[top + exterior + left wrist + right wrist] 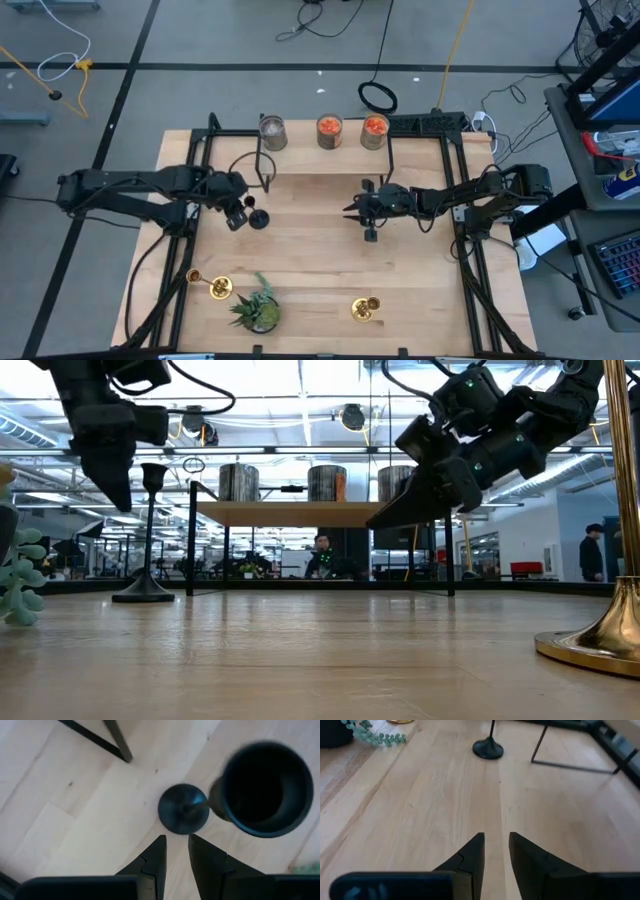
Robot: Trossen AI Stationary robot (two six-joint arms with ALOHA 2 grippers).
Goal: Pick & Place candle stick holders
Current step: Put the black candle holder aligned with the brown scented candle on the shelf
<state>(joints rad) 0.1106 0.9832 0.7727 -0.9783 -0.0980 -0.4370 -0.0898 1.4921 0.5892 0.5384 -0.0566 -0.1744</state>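
The matt black candle stick holder (pixel 258 218) stands upright on its round base (pixel 182 810) left of the table's middle; it also shows in the low view (pixel 146 540). My left gripper (pixel 238 216) hangs just to its left, above the table, fingers part open and empty (pixel 175 852). My right gripper (pixel 350 210) hovers over the table's middle, part open and empty (pixel 495 847). One gold holder (pixel 213 287) stands on its base near the front left. The other gold holder (pixel 365 310) stands on its base near the front edge (pixel 600 635).
Three short jars (pixel 330 130) stand on a raised black-framed shelf (pixel 300 160) at the table's far side. A small green potted plant (pixel 258 310) stands at the front between the gold holders. Bare wood lies between the two grippers.
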